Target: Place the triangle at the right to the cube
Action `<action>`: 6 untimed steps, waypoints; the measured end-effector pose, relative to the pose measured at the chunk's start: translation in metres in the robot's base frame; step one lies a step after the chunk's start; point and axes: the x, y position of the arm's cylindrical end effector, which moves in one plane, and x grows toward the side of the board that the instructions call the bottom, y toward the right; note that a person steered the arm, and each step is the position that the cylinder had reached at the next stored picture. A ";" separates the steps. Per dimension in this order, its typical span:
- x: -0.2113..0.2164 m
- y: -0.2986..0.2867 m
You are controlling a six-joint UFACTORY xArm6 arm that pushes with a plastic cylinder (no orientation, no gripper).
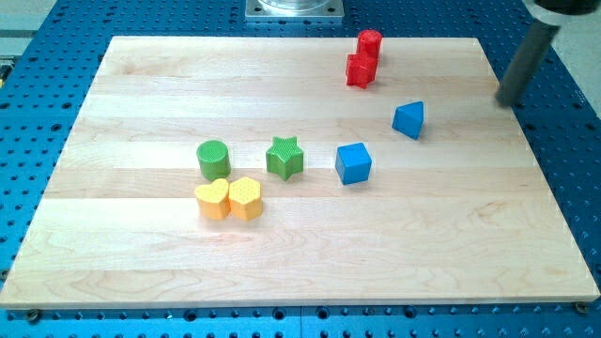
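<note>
The blue triangle block (408, 119) lies on the wooden board (282, 253), toward the view's right. The blue cube (353, 162) lies below and to the left of it, a short gap apart. My rod comes down at the view's far right edge; my tip (510, 101) is off the board's right edge, well to the right of the triangle and slightly above it. It touches no block.
Two red blocks (363, 58) stand together near the board's top edge. A green star (285, 157) and a green cylinder (213, 160) lie left of the cube. Two yellow blocks (229, 198) sit side by side below the cylinder. A metal mount (294, 9) is at the view's top.
</note>
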 end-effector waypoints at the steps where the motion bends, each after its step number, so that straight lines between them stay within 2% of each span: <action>1: 0.006 -0.069; 2: 0.034 -0.115; 4: 0.108 -0.117; 6: 0.080 -0.114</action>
